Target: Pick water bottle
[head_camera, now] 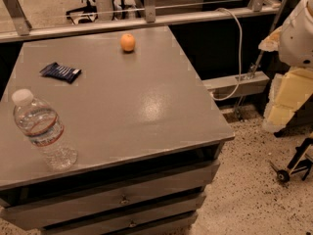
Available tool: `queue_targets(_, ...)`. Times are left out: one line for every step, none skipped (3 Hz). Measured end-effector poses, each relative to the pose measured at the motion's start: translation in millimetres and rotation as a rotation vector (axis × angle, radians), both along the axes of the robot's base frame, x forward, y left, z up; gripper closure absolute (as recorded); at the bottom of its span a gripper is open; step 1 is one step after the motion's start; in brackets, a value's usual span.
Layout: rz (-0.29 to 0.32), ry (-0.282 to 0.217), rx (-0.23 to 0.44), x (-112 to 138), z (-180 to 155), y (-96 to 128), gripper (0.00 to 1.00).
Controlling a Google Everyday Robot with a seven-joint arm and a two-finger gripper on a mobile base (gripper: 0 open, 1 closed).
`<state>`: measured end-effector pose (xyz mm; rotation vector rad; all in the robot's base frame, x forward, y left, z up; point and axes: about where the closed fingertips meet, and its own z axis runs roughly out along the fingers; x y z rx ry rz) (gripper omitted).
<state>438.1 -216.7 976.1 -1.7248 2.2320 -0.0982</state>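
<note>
The water bottle (43, 129) is clear ribbed plastic with a white cap and a pale label with a red band. It stands upright at the front left corner of the grey table (146, 106). My white arm (298, 31) shows at the upper right edge. My gripper (295, 166) appears as a pale part at the right edge, over the floor. It is off the table's right side, far from the bottle, and holds nothing that I can see.
An orange fruit (127, 42) sits at the table's far middle. A dark blue snack packet (60, 72) lies at the far left. Drawers (122, 199) sit under the tabletop. A metal rail (146, 18) and a cable (238, 48) run behind the table.
</note>
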Motion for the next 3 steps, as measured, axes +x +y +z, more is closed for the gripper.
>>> queue_targets(0.000,0.000,0.000,0.0,0.0,0.0,0.00)
queue_targets(0.078,-0.007,0.125,9.3,-12.8,43.7,0.00)
queue_targets(0.175,-0.020,0.293,17.6,-21.4,106.9,0.00)
